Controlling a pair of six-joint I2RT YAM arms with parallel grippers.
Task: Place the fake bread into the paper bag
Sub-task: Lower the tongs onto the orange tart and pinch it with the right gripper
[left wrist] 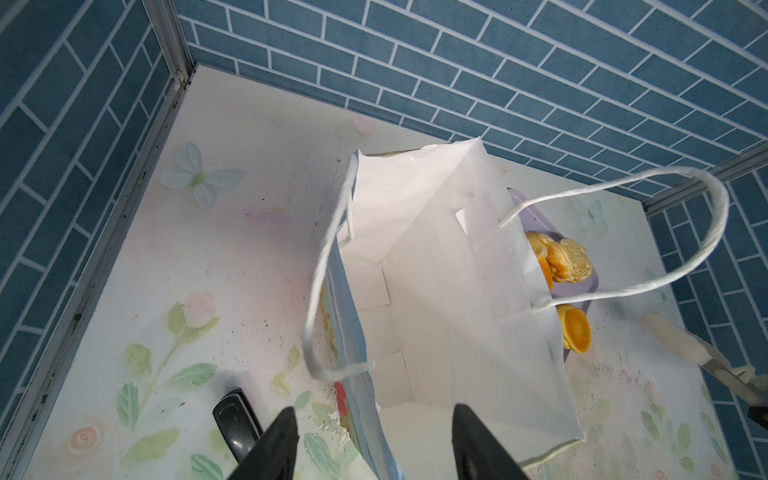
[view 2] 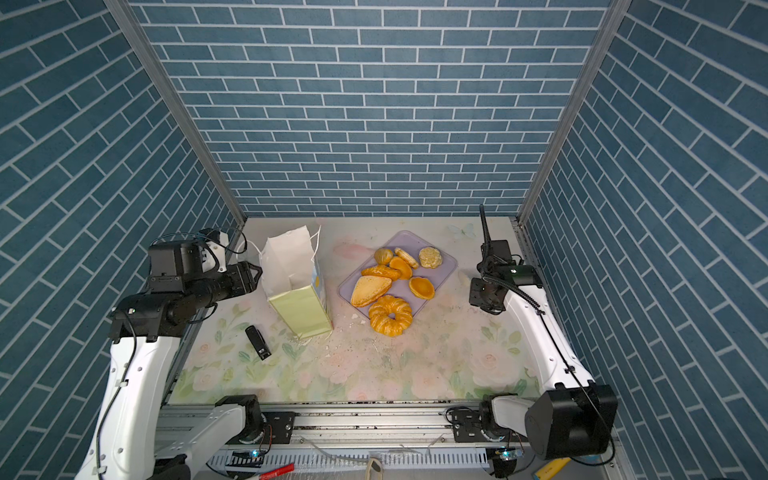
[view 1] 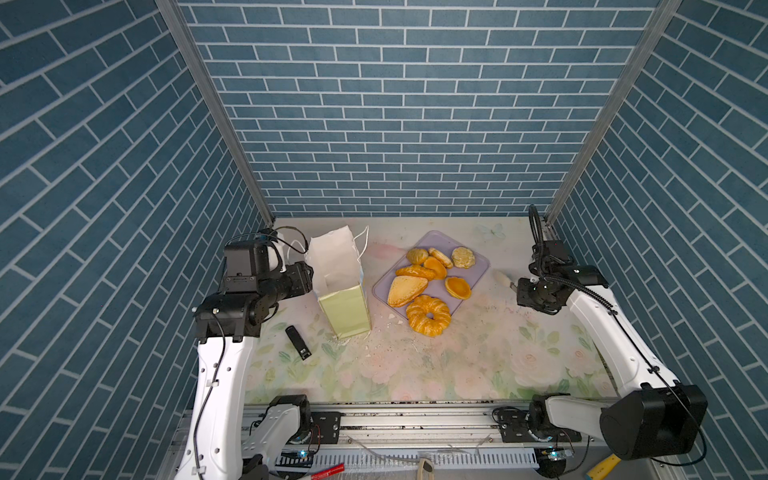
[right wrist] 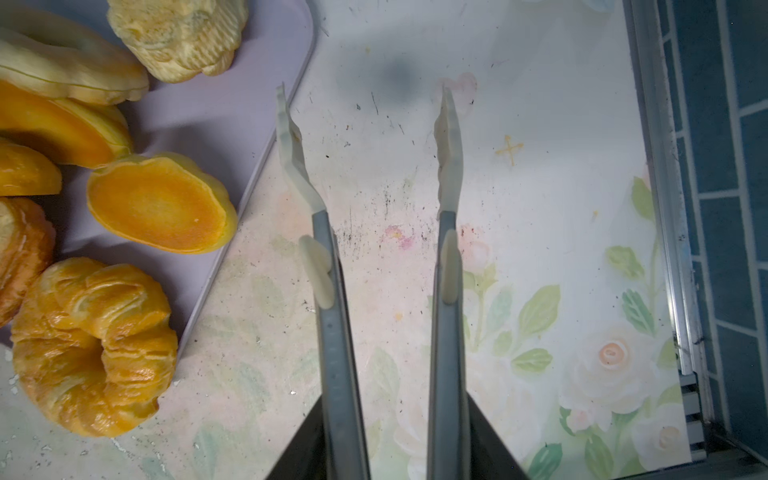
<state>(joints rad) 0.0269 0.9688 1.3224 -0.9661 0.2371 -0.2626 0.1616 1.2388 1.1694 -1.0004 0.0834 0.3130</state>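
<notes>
Blue brick-pattern walls (view 1: 415, 124) enclose a floral counter (view 1: 478, 365). Bag (view 1: 345, 309) stands upright left of centre, white inside, pale green side. Lavender tray (view 1: 435, 240) beside it carries the bread (view 1: 405, 290): glossy, golden-orange pieces; ring croissant (view 1: 428, 316) overhangs its near edge. At the bag rim the left jaws stand open; the right jaws grip tongs (right wrist: 446, 166), tips apart.

Eight pieces of fake bread (view 2: 368, 290) are counted in both top views: one ring-shaped croissant (view 1: 428, 315), one triangular toast slice (view 1: 406, 290), two flat round orange buns (view 1: 458, 287) (view 1: 435, 267), two elongated rolls (view 1: 414, 272) (view 1: 440, 257), one small brown bun (view 1: 417, 255) and one pale ridged biscuit (view 1: 463, 257). One paper bag (view 1: 345, 309) with two white cord handles (left wrist: 723, 212) (left wrist: 323, 270), one lavender tray (view 1: 476, 272), one black stick-shaped object (view 1: 298, 342), one set of tongs (right wrist: 445, 340) and two robot arms (view 1: 220, 374) (view 1: 602, 328) are also seen.
</notes>
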